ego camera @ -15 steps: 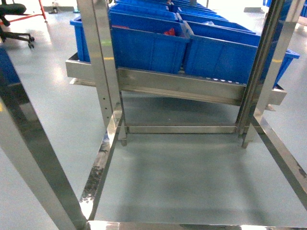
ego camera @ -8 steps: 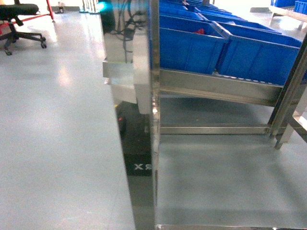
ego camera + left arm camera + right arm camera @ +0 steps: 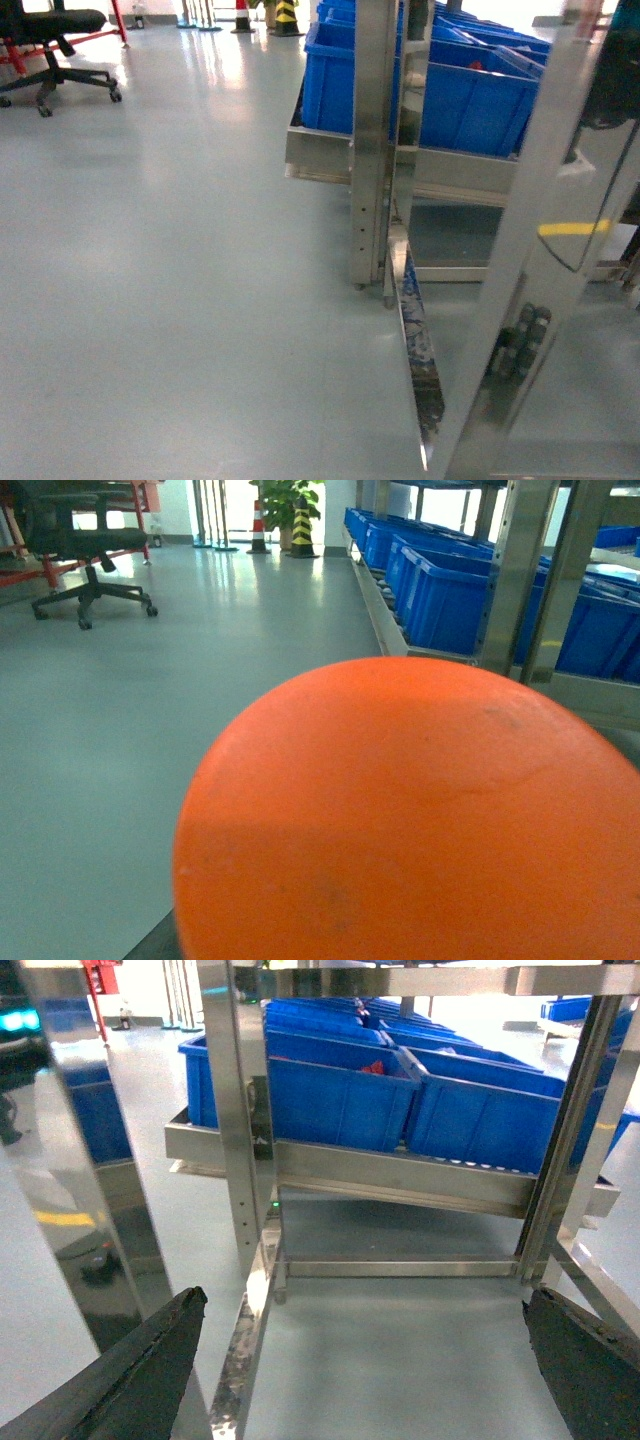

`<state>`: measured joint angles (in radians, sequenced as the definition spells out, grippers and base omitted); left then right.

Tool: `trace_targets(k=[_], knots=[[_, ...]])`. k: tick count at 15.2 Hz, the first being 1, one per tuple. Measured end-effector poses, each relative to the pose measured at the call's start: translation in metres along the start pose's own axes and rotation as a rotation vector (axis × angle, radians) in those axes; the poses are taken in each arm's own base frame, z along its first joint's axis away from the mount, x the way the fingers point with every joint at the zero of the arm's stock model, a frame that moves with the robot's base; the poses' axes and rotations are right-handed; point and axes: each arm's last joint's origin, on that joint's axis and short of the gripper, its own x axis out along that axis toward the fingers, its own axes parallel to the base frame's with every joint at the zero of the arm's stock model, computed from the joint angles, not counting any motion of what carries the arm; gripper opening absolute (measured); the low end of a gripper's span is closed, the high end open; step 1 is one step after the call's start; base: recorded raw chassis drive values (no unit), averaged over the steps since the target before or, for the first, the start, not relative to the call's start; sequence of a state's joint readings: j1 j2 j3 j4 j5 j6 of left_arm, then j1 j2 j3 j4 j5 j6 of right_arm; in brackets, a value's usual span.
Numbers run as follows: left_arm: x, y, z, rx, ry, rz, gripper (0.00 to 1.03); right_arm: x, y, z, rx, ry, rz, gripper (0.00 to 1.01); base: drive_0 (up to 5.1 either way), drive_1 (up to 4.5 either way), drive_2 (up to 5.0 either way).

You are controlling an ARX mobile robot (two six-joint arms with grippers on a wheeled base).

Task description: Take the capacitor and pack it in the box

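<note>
- Underfoot on every side, a smooth grey floor [image 3: 150, 250] spreads out with a soft shine; in the head view it fills the whole left half.
- To the right in the head view stands a steel rack [image 3: 375, 150] with upright posts and a sloping shelf. A nearer polished post [image 3: 540, 260] slants across the right edge, with a yellow streak reflected in it. In the right wrist view the same kind of frame sits straight ahead, with a low crossbar near the floor.
- On the sloping shelf sit large blue bins [image 3: 470, 105], side by side and touching, in rows running away from the camera. One of them holds something small and red [image 3: 372, 1066]; what it is cannot be made out.
- Far off at the top left of the head view is a black office chair [image 3: 60, 45] on castors, well apart from the rack.
- Beyond the end of the rack, the left wrist view shows a red-and-white cone [image 3: 259, 525] near a potted plant [image 3: 285, 495].
- The right tool [image 3: 365, 1360] is spread wide: its dark fingers [image 3: 130, 1380] sit at the two lower corners of its own view, with only floor and rack between them.
- The capacitor [image 3: 400, 820] is right up against the left wrist camera, its round orange face filling the lower part of that view.
- The left tool is behind it, its jaws partly closed and gripping it.
</note>
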<state>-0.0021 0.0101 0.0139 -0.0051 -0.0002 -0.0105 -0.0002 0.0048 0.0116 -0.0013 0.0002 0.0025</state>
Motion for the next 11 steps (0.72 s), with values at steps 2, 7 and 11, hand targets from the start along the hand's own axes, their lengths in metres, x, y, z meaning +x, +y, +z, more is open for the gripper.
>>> trace_targets(k=[2, 7, 11], knots=[[0.0, 0.0, -0.0001, 0.0, 0.001, 0.0, 0.44, 0.0, 0.0, -0.0001, 0.0, 0.001, 0.0, 0.98, -4.9, 2.56, 2.6], [0.0, 0.0, -0.0003, 0.0, 0.003, 0.0, 0.44, 0.0, 0.0, -0.0001, 0.0, 0.001, 0.0, 0.98, -4.9, 2.48, 2.5], [0.0, 0.0, -0.0001, 0.0, 0.001, 0.0, 0.44, 0.0, 0.0, -0.0003, 0.0, 0.003, 0.0, 0.98, -5.0, 2.43, 2.4]])
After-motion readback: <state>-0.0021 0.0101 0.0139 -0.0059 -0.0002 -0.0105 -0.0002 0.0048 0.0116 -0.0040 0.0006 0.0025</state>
